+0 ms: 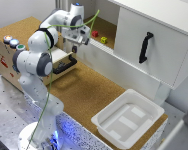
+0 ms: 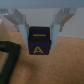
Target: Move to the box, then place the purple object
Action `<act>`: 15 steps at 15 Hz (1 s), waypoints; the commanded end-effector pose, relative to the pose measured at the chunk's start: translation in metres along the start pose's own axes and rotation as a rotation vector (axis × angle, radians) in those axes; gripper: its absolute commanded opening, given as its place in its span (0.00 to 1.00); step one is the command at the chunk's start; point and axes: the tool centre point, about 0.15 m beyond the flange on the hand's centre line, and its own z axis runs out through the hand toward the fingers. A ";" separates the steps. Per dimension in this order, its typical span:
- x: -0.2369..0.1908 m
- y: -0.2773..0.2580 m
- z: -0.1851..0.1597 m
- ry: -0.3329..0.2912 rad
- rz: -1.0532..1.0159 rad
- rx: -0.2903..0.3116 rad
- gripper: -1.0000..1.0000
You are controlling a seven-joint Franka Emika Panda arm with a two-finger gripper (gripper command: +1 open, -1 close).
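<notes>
My gripper (image 1: 74, 48) hangs above the cork-topped counter, at the exterior view's upper left. In the wrist view the gripper (image 2: 40, 36) is shut on the purple object (image 2: 40, 43), a dark purple block with a yellow letter A on its face. In the exterior view the block is only a small dark shape (image 1: 74, 49) under the fingers. The box (image 1: 128, 118), a large white tub with sloped walls and nothing in it, sits at the counter's near right end. It is far from the gripper, toward the exterior view's lower right.
A drawer with a black handle (image 1: 65, 65) stands open just below the gripper. A red block (image 1: 95, 34) and a yellow block (image 1: 104, 39) lie on a recessed shelf. A white cabinet door with a black handle (image 1: 145, 47) is behind. Coloured buttons (image 1: 14, 43) top the wooden cabinet.
</notes>
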 end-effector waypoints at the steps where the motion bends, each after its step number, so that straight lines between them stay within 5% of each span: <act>1: -0.049 0.113 0.030 0.125 0.230 0.029 0.00; 5: -0.074 0.184 0.040 0.094 0.507 -0.018 0.00; 8: -0.096 0.245 0.054 0.046 0.722 -0.003 0.00; 15: -0.119 0.371 0.085 0.059 1.000 0.037 0.00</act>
